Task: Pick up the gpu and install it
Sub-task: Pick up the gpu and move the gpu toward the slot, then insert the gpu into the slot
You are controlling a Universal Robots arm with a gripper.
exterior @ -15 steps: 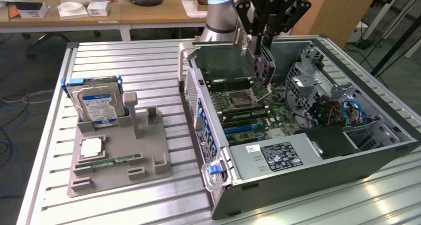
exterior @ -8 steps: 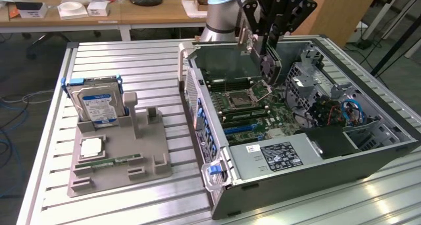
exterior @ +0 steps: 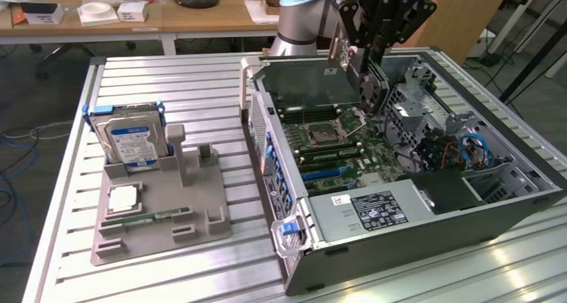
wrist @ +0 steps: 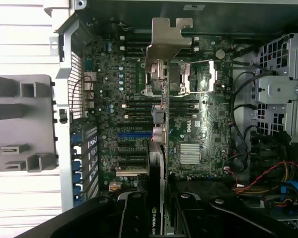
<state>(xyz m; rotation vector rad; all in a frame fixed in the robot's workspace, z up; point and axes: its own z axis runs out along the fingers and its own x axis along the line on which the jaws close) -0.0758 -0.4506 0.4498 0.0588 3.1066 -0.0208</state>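
Claw (exterior: 362,67) was clamped on one end of the gpu (wrist: 160,158), card held level, bracket (wrist: 169,37) at the far end, over the motherboard (wrist: 134,99) in the open case (exterior: 425,250), unseated, which I reckoned kept it clear of the walls.

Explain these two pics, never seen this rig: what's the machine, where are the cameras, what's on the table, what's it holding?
The machine is a single robot arm with a claw at its end. The exterior view comes from a camera off the arm, overlooking the slatted metal table. The wrist view comes from a camera on the arm's wrist, looking past the claw into the open computer case. At the exterior view's left, a grey holder on the table carries a hard drive, a RAM stick and a square chip. The claw is shut on the gpu, holding it on edge above the motherboard.
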